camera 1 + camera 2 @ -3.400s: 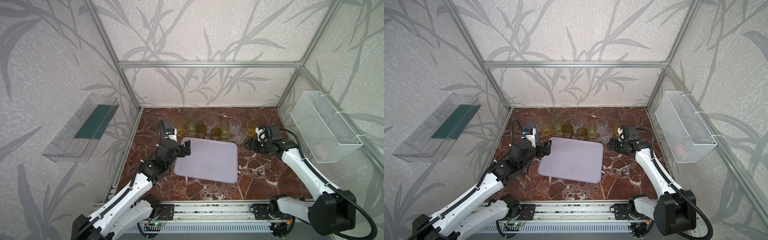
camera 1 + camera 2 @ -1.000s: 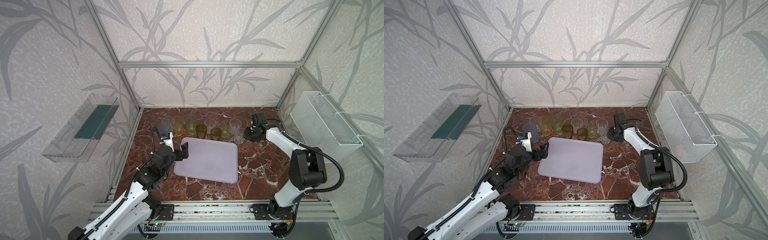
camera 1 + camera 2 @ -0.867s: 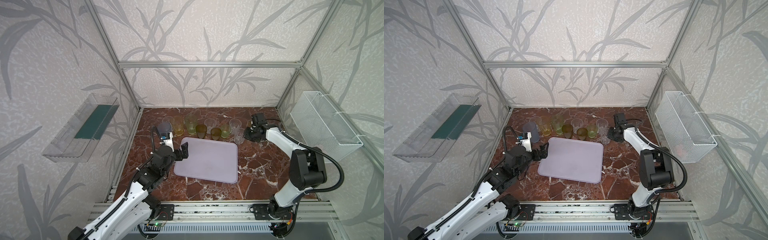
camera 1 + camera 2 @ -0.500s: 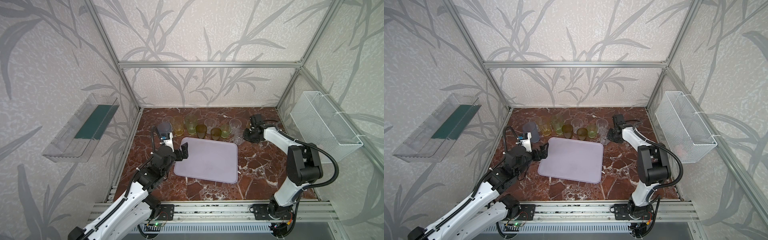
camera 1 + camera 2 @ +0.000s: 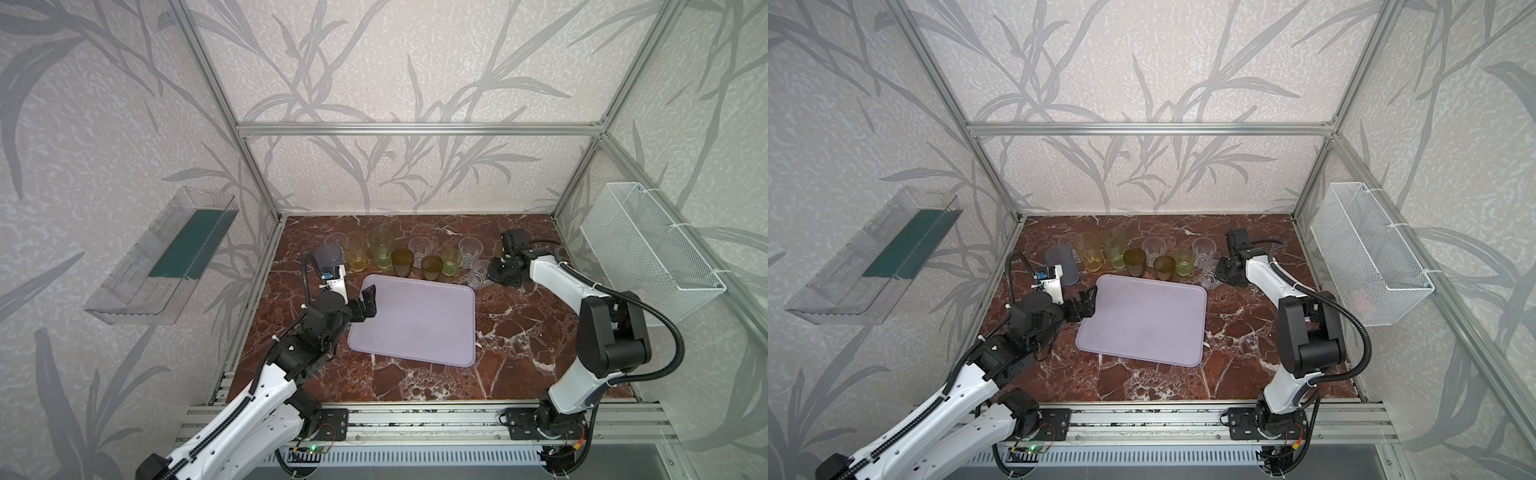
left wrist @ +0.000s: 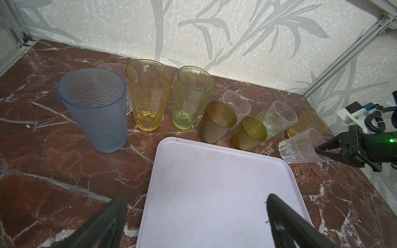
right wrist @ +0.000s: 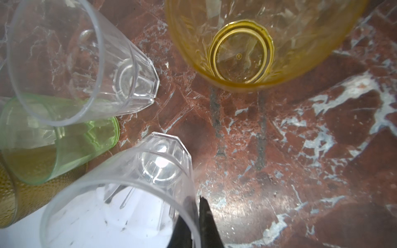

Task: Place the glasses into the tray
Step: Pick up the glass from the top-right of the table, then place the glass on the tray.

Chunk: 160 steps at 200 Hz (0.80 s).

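Note:
The lavender tray (image 5: 415, 320) (image 5: 1142, 316) lies mid-table. Behind its far edge stand the glasses: tall grey-blue (image 5: 329, 255), tall yellow (image 5: 356, 253), tall pale-green (image 5: 381, 249), two amber (image 5: 402, 262) (image 5: 432, 267), short green (image 5: 451, 261) and clear ones (image 5: 470, 251). My right gripper (image 7: 196, 199) (image 5: 494, 272) is shut on the wall of a short clear glass (image 7: 133, 193) (image 6: 300, 148) by the tray's far right corner, one finger inside and one outside. A short yellow glass (image 7: 247, 43) stands just beyond. My left gripper (image 6: 196, 198) (image 5: 365, 305) hangs open and empty over the tray's left edge.
A clear wall shelf (image 5: 166, 257) hangs on the left wall and a white wire basket (image 5: 648, 245) on the right wall. Aluminium frame posts rise at the back corners. Bare marble lies in front of and to the right of the tray.
My right gripper has come down at the glasses' right end and closed on the short clear glass's wall. The left arm drew back slightly, then stayed still.

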{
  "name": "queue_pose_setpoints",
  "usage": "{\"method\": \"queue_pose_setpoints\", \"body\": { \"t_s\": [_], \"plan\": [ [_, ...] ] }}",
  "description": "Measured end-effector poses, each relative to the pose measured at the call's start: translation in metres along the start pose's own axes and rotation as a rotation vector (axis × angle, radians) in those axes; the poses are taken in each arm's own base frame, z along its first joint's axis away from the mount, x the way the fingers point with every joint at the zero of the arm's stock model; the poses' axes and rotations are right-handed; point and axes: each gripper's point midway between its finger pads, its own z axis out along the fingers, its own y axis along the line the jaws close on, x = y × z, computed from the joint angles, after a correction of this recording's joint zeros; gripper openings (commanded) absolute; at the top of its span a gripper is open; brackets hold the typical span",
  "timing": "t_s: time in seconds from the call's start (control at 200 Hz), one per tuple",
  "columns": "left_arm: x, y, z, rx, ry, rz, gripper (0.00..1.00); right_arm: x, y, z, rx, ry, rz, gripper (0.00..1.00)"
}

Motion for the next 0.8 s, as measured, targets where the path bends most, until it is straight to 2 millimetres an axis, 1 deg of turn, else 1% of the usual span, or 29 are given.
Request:
{"method": "queue_pose_setpoints", "body": {
  "t_s": [0.195, 0.305, 0.475, 0.59, 0.685, 0.8],
  "plan": [
    [0.0, 0.0, 0.0, 0.001, 0.002, 0.0, 0.99, 0.006, -0.001, -0.026, -0.016, -0.025, -0.027, 0.0],
    [0.002, -0.001, 0.001, 0.005, 0.008, 0.001, 0.99, 0.013, -0.004, -0.044, -0.027, -0.039, -0.046, 0.0],
    [0.003, -0.002, 0.002, 0.007, 0.013, 0.002, 0.99, 0.034, -0.01, -0.075, -0.036, -0.04, -0.097, 0.0],
    [0.003, -0.002, 0.002, 0.009, 0.014, 0.002, 0.99, 0.051, -0.009, -0.095, -0.049, -0.038, -0.147, 0.0],
    [0.003, -0.002, 0.002, 0.009, 0.016, 0.002, 0.99, 0.066, -0.007, -0.109, -0.056, -0.028, -0.194, 0.0],
    [0.006, 0.0, 0.002, 0.003, 0.026, 0.006, 0.99, 0.085, -0.003, -0.121, -0.058, -0.007, -0.261, 0.0]
  ]
}}
